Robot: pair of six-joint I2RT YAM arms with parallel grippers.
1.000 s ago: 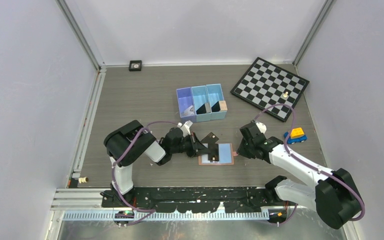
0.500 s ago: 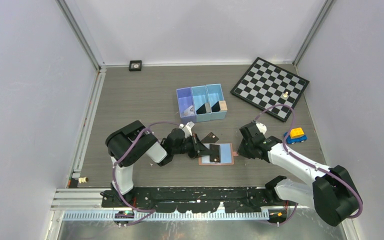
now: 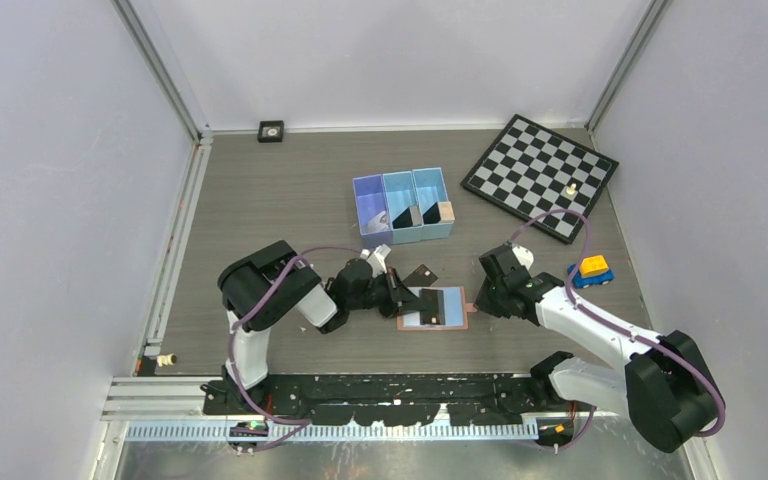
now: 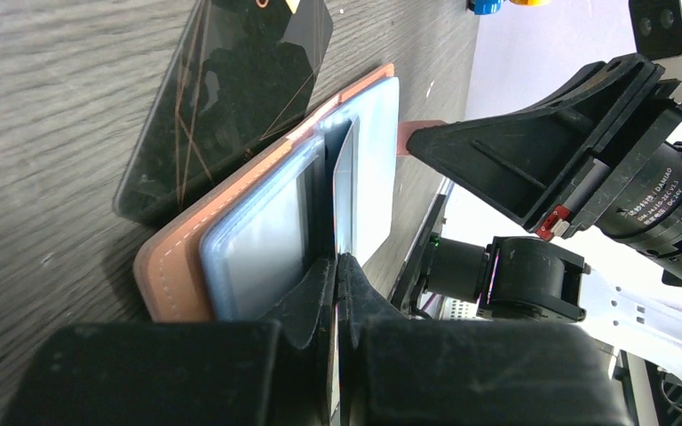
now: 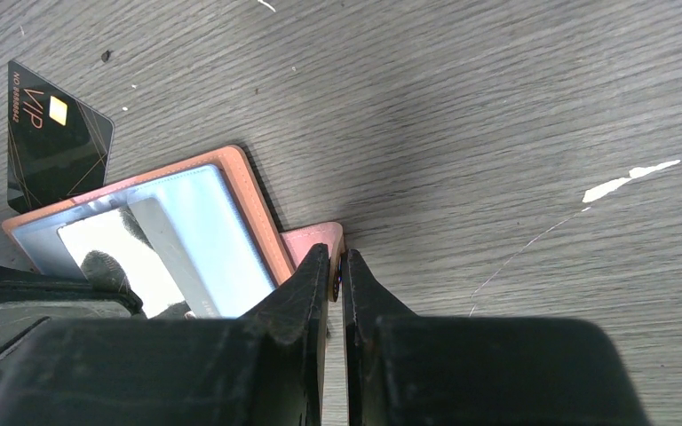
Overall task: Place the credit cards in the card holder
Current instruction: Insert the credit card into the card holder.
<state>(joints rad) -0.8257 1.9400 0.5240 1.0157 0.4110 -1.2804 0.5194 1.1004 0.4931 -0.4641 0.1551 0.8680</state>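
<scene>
The card holder [image 3: 448, 310] lies open on the table, tan outside [image 4: 178, 275] with light blue lining [image 5: 218, 222]. My left gripper [image 4: 338, 259] is shut on a credit card [image 4: 346, 195], which lies nearly flat over the lining. A second black credit card [image 4: 231, 98] lies flat on the table, its near edge against the holder's far side; it shows in the right wrist view as the VIP card [image 5: 53, 151]. My right gripper [image 5: 336, 257] is shut on the holder's snap tab [image 5: 315, 241] at its right end.
A blue three-compartment bin [image 3: 405, 205] with dark cards and a tan block stands behind the holder. A checkerboard [image 3: 540, 175] with one piece lies at the back right. A yellow and blue toy [image 3: 590, 270] sits beside my right arm.
My left gripper has edged right toward the holder with its card. The right gripper has closed on the snap tab and otherwise stayed put.
</scene>
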